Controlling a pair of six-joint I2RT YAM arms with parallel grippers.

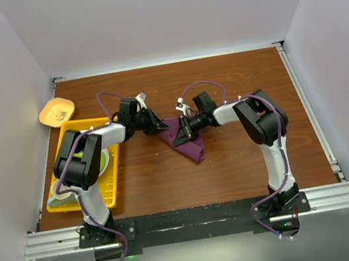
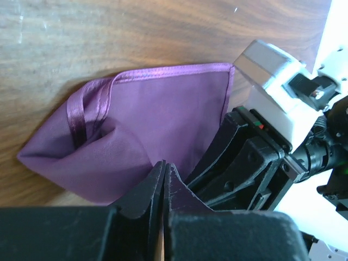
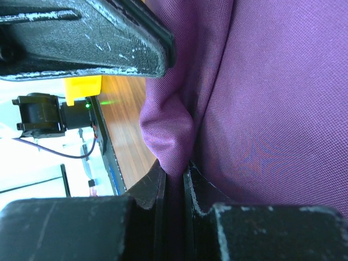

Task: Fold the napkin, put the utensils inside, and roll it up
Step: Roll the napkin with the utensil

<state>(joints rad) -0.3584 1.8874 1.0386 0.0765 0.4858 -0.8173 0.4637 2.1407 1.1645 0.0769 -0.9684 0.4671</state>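
The plum-purple napkin (image 1: 188, 140) lies bunched in a rough triangle at the table's middle. It also shows in the left wrist view (image 2: 157, 114) with one hemmed corner folded over. My left gripper (image 1: 160, 127) is at the napkin's left corner, jaws pressed together at the cloth's edge (image 2: 165, 166). My right gripper (image 1: 179, 134) comes from the right and is shut on a raised fold of the napkin (image 3: 175, 173). The two grippers are very close, almost touching. I cannot make out the utensils.
A yellow tray (image 1: 118, 183) stands at the left edge with a green plate (image 1: 104, 161) and a white bowl (image 1: 60, 190) in it. A small yellow dish (image 1: 56, 111) sits at the back left. The left arm reaches over the tray.
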